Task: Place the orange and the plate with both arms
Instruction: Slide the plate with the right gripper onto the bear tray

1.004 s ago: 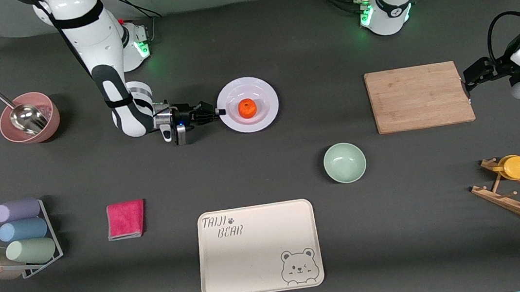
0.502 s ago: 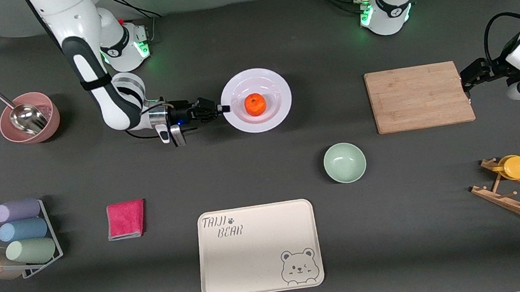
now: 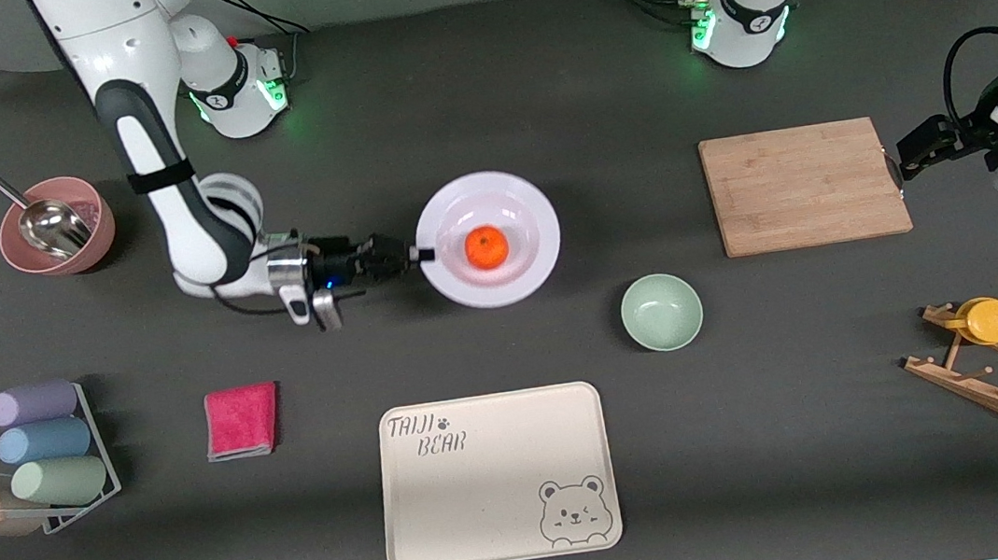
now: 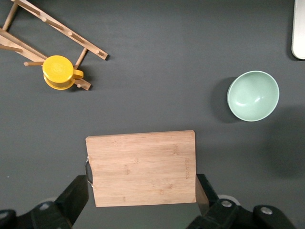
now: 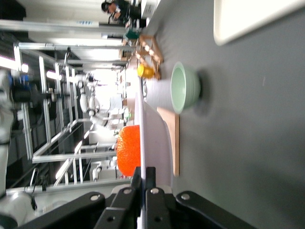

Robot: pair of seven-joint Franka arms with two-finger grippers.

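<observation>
The pale lavender-white plate (image 3: pixel 528 272) is held above the table with the orange (image 3: pixel 487 247) on its middle. My right gripper (image 3: pixel 423 254) is shut on the plate's rim at the edge toward the right arm's end. The right wrist view shows the plate (image 5: pixel 153 129) edge-on between the fingers (image 5: pixel 151 174), and the orange (image 5: pixel 128 150) on it. My left gripper (image 3: pixel 902 151) is open and empty, up over the end of the wooden cutting board (image 3: pixel 802 185) at the left arm's end. The left wrist view looks down on that board (image 4: pixel 142 167).
A mint-green bowl (image 3: pixel 661 311) sits nearer the camera than the plate. A cream bear tray (image 3: pixel 496 477) lies near the front edge. A pink cloth (image 3: pixel 242 420), a cup rack (image 3: pixel 30 455), a pink bowl with a scoop (image 3: pixel 56 226), and a wooden rack with a yellow cup (image 3: pixel 992 320) stand around.
My right gripper has lifted the plate with the orange off the table and carried it toward the front camera. My left gripper has stayed beside the cutting board.
</observation>
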